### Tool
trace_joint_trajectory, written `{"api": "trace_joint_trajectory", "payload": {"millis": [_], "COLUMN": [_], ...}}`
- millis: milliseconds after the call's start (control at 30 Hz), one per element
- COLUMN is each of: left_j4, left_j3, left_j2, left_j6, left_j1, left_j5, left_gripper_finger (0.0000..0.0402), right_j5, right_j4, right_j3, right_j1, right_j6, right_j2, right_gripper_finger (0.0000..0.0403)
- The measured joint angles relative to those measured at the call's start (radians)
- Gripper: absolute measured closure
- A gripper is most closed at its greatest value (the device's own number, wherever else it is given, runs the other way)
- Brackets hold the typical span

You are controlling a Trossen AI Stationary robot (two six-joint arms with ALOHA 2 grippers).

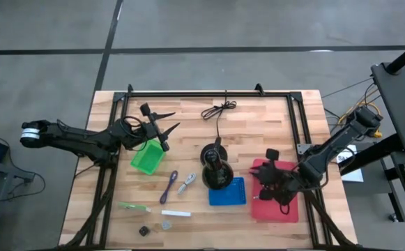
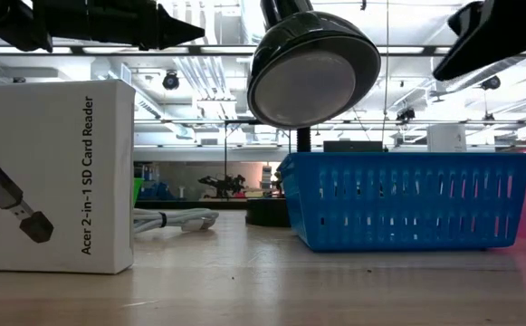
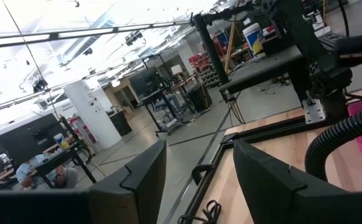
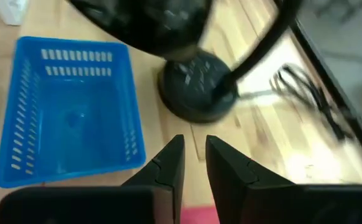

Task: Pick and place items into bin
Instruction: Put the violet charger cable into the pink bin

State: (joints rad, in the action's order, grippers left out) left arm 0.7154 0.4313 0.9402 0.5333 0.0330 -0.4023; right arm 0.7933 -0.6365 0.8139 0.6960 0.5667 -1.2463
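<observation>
1. Left hand: raised above the worktop at about 10 o'clock from centre, over the far edge of the green bin. Fingers spread apart, nothing between them.
2. Right hand: over the red bin at about 4 o'clock. In the right wrist view the fingers stand slightly apart, released, grasping nothing.
3. Blue bin: just beside the red bin, its interior bare in the right wrist view.
4. Black lamp: round base on the worktop, touching or just beside the blue bin's far corner; its cord is coiled at 12 o'clock.
5. Items on the worktop, at 7 to 8 o'clock:
   - purple tool and grey-white bundled cable, side by side near the green bin;
   - green stick and white card reader box;
   - black cube and grey cube, near the front edge.
</observation>
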Motion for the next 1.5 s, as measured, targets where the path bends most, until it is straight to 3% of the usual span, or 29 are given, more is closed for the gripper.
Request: {"api": "trace_joint_trajectory", "payload": {"millis": [233,467,633,733,1067,1233,1500], "left_j4": [0.000,0.000,0.002,0.002,0.001,0.001,-0.030], "left_j3": [-0.007,-0.012,-0.012,-0.012,-0.013,-0.013,-0.013], "left_j2": [0.000,0.000,0.000,0.000,0.000,0.000,0.000], "left_j6": [-0.003,-0.003,-0.004,-0.005,-0.006,-0.007,-0.007], "left_j1": [0.000,0.000,0.000,0.000,0.000,0.000,0.000], "left_j5": [0.000,0.000,0.000,0.000,0.000,0.000,0.001], "left_gripper_finger": [0.0230,0.0230,0.0230,0.0230,0.0230,0.0230,0.0230], "right_j5": [-0.097,-0.185,-0.442,-0.554,-0.600,-0.603,-0.604], "right_j4": [0.344,0.718,0.963,1.022,1.010,1.032,1.090], "right_j3": [-0.124,-0.314,-0.471,-0.534,-0.639,-0.641,-0.641], "right_j1": [-0.002,-0.006,-0.069,-0.147,-0.442,-0.538,-0.559], "right_j6": [-0.358,-0.687,-0.869,-0.902,-0.925,-0.903,-0.920], "right_j2": [0.078,0.256,0.425,0.525,0.741,0.762,0.719], "right_gripper_finger": [0.0366,0.0371,0.0371,0.0372,0.0372,0.0372,0.0372]}}
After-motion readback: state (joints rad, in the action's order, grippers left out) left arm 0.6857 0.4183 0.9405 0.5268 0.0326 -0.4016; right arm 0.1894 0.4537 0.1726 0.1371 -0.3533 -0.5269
